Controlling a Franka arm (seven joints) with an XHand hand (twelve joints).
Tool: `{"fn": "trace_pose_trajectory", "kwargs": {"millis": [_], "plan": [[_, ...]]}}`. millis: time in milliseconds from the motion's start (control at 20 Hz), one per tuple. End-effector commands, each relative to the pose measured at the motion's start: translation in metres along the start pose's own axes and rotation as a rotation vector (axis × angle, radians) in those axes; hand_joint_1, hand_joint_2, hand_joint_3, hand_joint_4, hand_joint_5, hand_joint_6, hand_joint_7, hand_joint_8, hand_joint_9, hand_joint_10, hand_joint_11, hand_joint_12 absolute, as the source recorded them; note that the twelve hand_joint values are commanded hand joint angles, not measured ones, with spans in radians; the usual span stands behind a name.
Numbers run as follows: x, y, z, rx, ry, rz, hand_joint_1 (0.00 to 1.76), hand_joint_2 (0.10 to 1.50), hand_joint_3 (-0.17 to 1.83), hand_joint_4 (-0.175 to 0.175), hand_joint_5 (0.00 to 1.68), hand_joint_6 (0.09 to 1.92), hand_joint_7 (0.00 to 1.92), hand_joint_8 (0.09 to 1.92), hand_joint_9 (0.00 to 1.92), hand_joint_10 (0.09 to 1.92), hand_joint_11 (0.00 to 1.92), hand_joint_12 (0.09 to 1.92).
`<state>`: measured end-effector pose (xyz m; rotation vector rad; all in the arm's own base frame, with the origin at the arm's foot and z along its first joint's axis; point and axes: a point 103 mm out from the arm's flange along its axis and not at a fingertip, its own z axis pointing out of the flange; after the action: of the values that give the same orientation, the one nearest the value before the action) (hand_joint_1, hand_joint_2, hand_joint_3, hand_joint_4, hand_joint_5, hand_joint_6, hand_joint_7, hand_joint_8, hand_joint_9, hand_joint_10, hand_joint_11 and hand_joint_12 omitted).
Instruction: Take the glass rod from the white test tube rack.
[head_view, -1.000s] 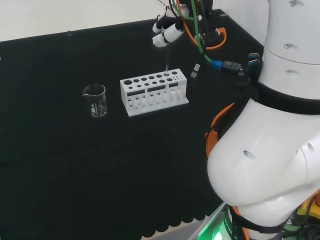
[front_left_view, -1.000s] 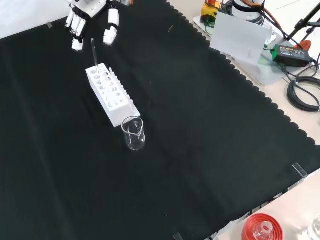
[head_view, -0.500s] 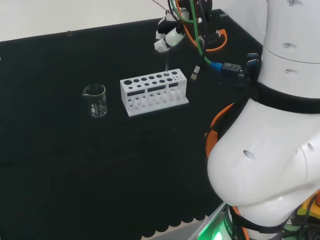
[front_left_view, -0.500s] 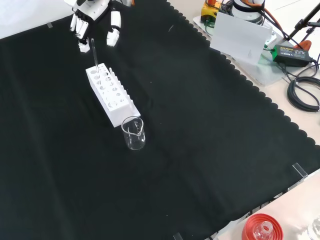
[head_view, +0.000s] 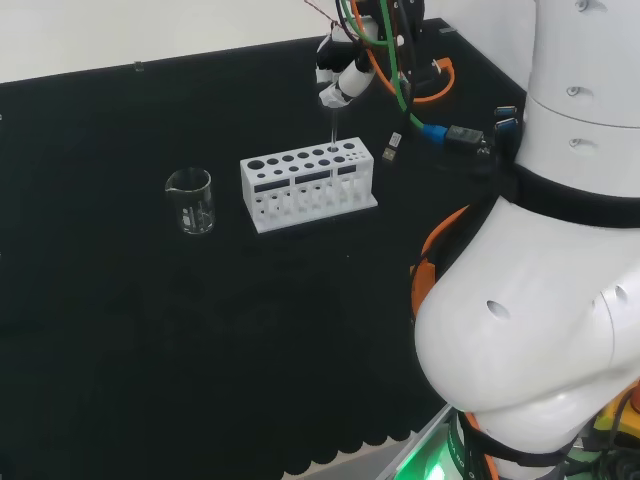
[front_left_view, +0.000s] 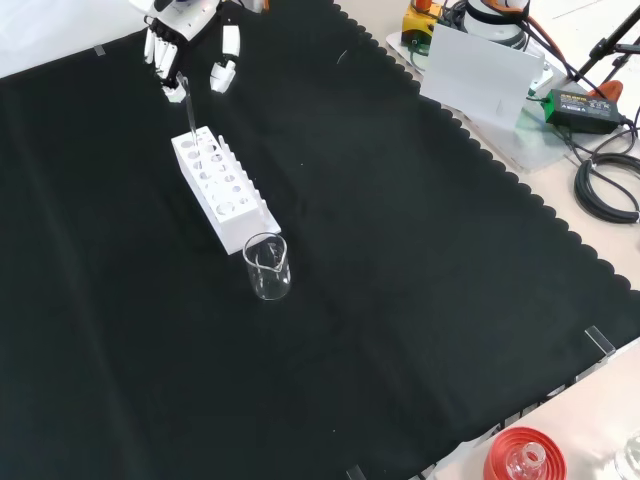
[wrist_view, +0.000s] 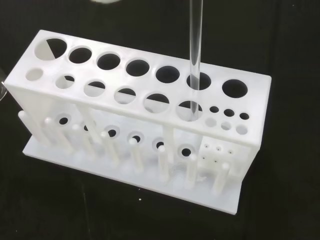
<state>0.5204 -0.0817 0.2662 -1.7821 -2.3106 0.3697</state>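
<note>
The glass rod (wrist_view: 195, 50) stands upright in the white test tube rack (head_view: 308, 186), its top between the hand's (front_left_view: 178, 42) spread fingers (front_left_view: 224, 56), which are not yet pinching it.

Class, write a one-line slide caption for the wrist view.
Glass rod standing upright in a large hole of the white test tube rack on black cloth.

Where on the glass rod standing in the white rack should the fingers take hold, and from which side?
Probably the bare upper length of the glass rod, approached from above. It stands upright in a large hole near one end of the white test tube rack, so its lower part is fenced in by the plates. The hand is already at the rod's top; a straight upward pull should clear the hole.
</note>
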Motion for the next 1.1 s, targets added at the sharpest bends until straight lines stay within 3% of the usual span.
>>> {"fn": "trace_pose_trajectory", "kwargs": {"millis": [50, 500, 750, 1100], "plan": [[0.002, 0.005, -0.001, 0.008, -0.004, -0.006, 0.83, 0.82, 0.47, -0.093, 0.56, 0.91, 0.65, 0.82, 0.87, 0.76, 0.72, 1.28], [0.007, 0.014, -0.004, 0.028, -0.041, -0.012, 0.90, 0.78, 0.53, -0.100, 0.60, 0.92, 0.70, 0.81, 0.93, 0.74, 0.79, 1.26], [0.005, 0.015, -0.005, 0.036, -0.076, -0.008, 1.03, 0.71, 0.63, -0.128, 0.71, 0.90, 0.86, 0.78, 1.07, 0.67, 0.97, 1.18], [0.006, 0.016, -0.009, 0.012, -0.086, -0.007, 1.06, 0.68, 0.73, -0.163, 0.81, 0.89, 0.97, 0.78, 1.17, 0.63, 1.13, 1.10]]}}
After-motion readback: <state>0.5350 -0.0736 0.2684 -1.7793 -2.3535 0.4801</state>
